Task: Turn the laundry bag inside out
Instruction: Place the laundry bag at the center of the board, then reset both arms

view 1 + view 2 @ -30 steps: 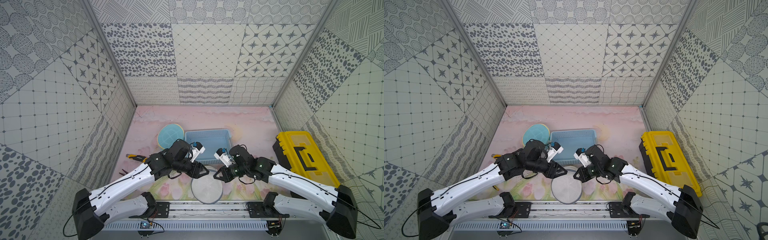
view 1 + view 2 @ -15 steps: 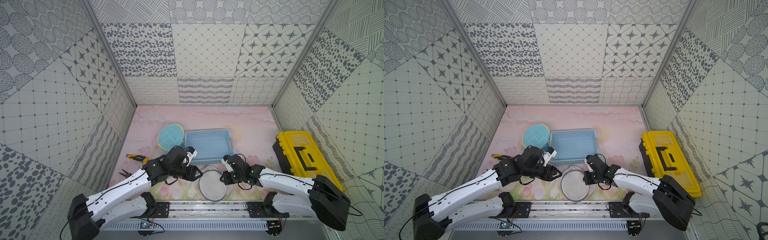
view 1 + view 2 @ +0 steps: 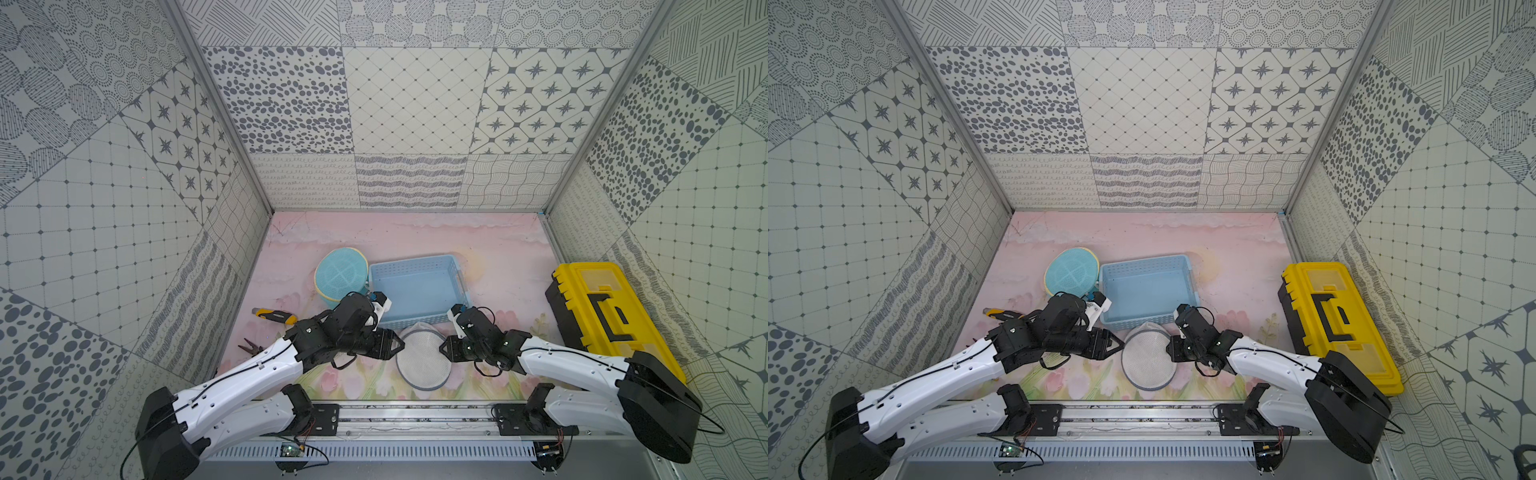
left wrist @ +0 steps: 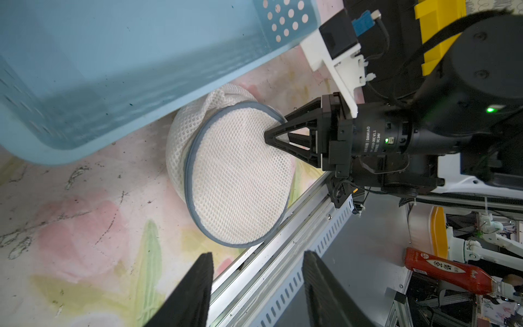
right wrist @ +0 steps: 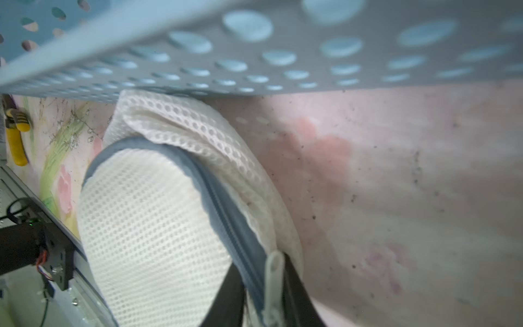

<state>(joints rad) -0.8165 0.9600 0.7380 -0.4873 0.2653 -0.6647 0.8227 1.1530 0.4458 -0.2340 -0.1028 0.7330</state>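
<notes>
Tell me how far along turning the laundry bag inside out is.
Done: nothing visible; the round white mesh laundry bag lies collapsed, grey zipper seemingly closed. In hand: right pincer straddles the zipper pull; left pincer open alongside. Remaining: unzipping, then inverting.

Laundry bag [image 3: 424, 361] nudged rightward against blue basket [image 3: 415, 286], right hand [image 3: 443, 347] loosened at its rim.

Rear blocked: blue basket [image 3: 415, 291] touches laundry bag [image 3: 424, 357]; front rail [image 3: 415, 409] near.
</notes>
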